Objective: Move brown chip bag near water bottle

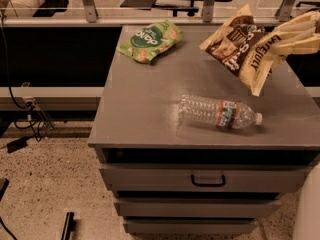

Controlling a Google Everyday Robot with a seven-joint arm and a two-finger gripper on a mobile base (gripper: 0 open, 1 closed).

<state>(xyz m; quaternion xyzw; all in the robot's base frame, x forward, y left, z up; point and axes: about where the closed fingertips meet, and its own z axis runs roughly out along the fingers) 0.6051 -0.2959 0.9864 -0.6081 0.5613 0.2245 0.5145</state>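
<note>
At the upper right of the frame, the gripper (pixel 284 40) grasped the brown chip bag (pixel 234 43) above the grey drawer cabinet (pixel 145 101). The water bottle (pixel 219 113) lay below it, apart.

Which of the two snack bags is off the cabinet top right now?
The brown chip bag, held in the air by the gripper at the right edge; the green bag lies flat at the back left.

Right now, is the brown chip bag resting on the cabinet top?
No, the hand at the right edge holds the brown chip bag in the air, off the cabinet top.
</note>
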